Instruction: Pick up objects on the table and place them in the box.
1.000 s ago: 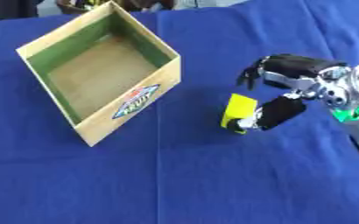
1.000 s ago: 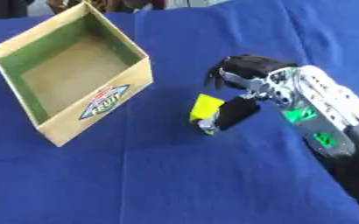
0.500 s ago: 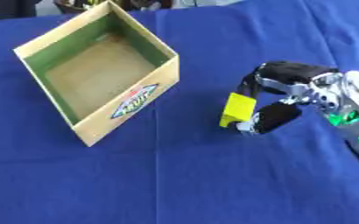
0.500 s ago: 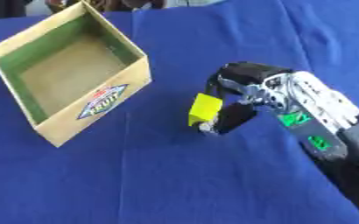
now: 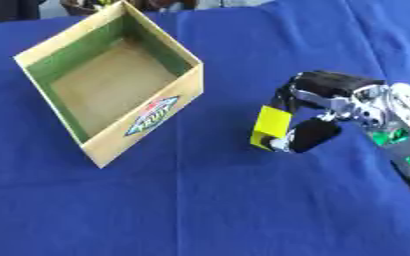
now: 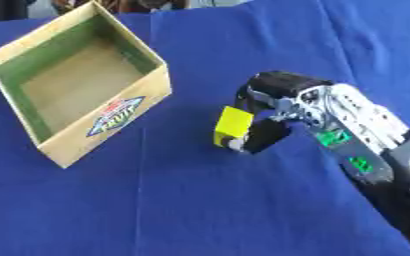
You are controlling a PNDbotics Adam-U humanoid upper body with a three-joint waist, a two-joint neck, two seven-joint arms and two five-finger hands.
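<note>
My right hand [image 5: 324, 100] reaches in from the right, its fingers and thumb curled round a small yellow block [image 5: 268, 126]. The block rests on the blue cloth, to the right of the box. The open cardboard box [image 5: 147, 119] has green inner walls, a brown floor and a fruit logo on its front side. It stands at the upper left, and nothing shows inside it. My left hand is in no view.
A blue cloth [image 5: 200, 210] covers the whole table. Dark shapes show past the far edge at the top left [image 5: 7, 7].
My right hand has closed further round the yellow block. The box has stayed in place.
</note>
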